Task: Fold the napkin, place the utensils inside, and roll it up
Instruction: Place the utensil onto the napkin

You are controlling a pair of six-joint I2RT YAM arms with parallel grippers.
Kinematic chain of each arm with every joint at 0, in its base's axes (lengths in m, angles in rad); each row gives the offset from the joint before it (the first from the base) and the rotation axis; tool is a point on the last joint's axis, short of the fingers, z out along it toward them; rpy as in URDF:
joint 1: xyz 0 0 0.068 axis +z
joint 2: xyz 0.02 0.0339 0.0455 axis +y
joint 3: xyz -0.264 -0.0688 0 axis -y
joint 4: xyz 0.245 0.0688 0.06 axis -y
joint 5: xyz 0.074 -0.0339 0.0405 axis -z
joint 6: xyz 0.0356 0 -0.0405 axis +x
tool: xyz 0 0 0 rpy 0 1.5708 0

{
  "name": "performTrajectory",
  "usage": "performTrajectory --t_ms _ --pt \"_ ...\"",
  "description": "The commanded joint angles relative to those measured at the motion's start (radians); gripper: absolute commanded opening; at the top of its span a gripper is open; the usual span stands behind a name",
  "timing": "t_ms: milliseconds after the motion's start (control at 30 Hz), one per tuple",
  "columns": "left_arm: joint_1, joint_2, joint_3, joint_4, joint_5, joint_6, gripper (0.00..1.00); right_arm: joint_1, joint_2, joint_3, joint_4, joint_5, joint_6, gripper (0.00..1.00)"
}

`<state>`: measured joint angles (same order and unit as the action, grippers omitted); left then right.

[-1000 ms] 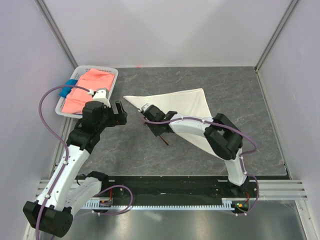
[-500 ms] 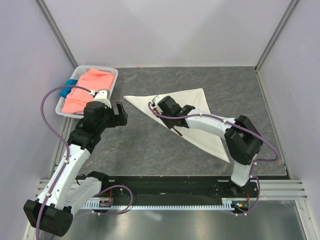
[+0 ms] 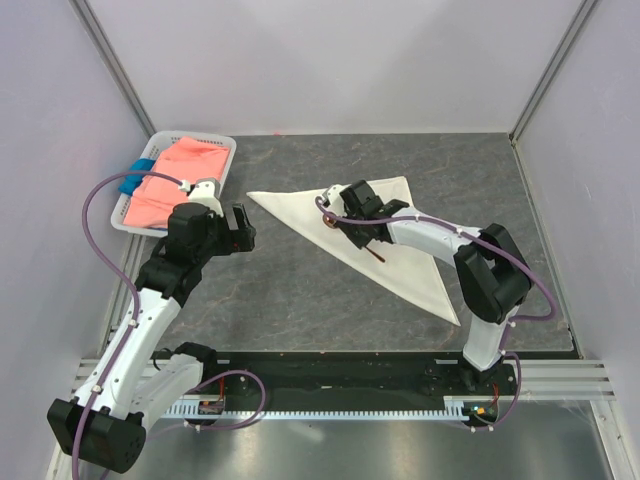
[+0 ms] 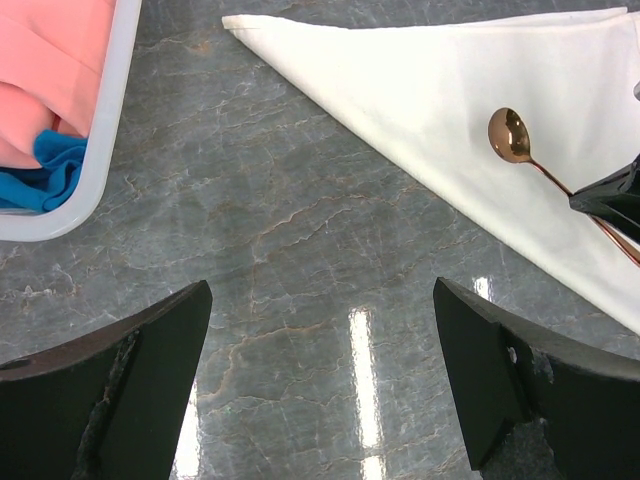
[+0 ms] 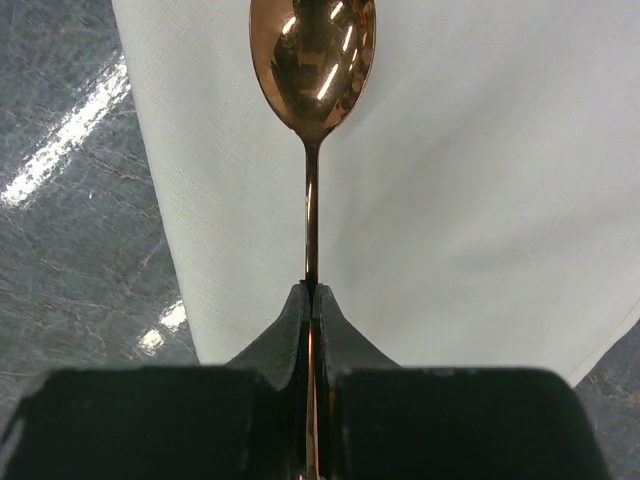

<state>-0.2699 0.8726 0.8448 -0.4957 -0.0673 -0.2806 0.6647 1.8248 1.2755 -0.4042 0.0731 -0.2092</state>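
The off-white napkin point(image 3: 412, 272) lies folded into a triangle on the grey table; it also shows in the left wrist view point(image 4: 420, 90) and under the right wrist camera point(image 5: 470, 170). My right gripper point(image 3: 347, 224) point(image 5: 312, 290) is shut on the thin handle of the copper spoon point(image 5: 312, 50), holding it just over the napkin's left part. The spoon's bowl point(image 4: 510, 135) points toward the napkin's left corner, and its handle end point(image 3: 377, 256) sticks out behind the fingers. My left gripper point(image 3: 240, 228) point(image 4: 320, 300) hangs open over bare table left of the napkin, holding nothing.
A white basket point(image 3: 226, 166) point(image 4: 112, 120) stands at the back left with a salmon-pink cloth point(image 3: 175, 178) point(image 4: 50, 60) and a blue cloth point(image 3: 138, 172) point(image 4: 40, 170) in it. Walls close the table on three sides.
My right gripper has carried the spoon rightward and away from me, from beside the napkin's long edge to over the cloth. The left arm has not moved.
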Motion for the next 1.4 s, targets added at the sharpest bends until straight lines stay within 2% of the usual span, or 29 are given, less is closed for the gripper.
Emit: performTrajectory --t_ms 0,233,800,867,900,967,1000,1100,1233,1333,1367 --pt "0.0 0.003 0.0 0.022 0.015 0.003 1.0 -0.022 0.004 -0.01 0.025 -0.07 -0.048 0.0" --pt "0.0 0.006 0.002 0.023 0.018 0.003 1.0 -0.033 0.034 -0.018 0.025 -0.118 -0.059 0.0" --pt "0.0 0.011 0.0 0.022 0.023 0.003 1.0 -0.057 0.088 -0.001 0.018 -0.058 -0.065 0.01" --pt "0.0 0.012 0.002 0.022 0.023 0.003 1.0 -0.06 0.087 0.004 0.01 -0.053 -0.061 0.12" --pt "0.0 0.012 0.002 0.022 0.024 0.003 1.0 -0.06 0.08 0.005 0.005 -0.052 -0.059 0.23" --pt "0.0 0.011 0.002 0.022 0.026 0.004 1.0 -0.06 0.067 0.007 -0.001 -0.05 -0.049 0.36" --pt "0.001 0.012 0.002 0.022 0.026 0.003 1.0 -0.062 0.045 0.007 -0.005 -0.053 -0.042 0.51" --pt "0.0 0.011 0.0 0.022 0.027 0.003 1.0 -0.062 -0.028 -0.004 -0.013 -0.05 -0.003 0.67" --pt "0.0 0.006 0.004 0.022 0.029 0.003 1.0 -0.06 -0.157 -0.045 -0.039 -0.023 0.128 0.74" --pt "0.001 0.003 0.004 0.023 0.032 0.004 1.0 -0.062 -0.284 -0.112 -0.082 0.081 0.386 0.76" --pt "0.0 0.003 0.004 0.023 0.034 0.003 1.0 -0.062 -0.355 -0.139 -0.106 0.094 0.525 0.77"
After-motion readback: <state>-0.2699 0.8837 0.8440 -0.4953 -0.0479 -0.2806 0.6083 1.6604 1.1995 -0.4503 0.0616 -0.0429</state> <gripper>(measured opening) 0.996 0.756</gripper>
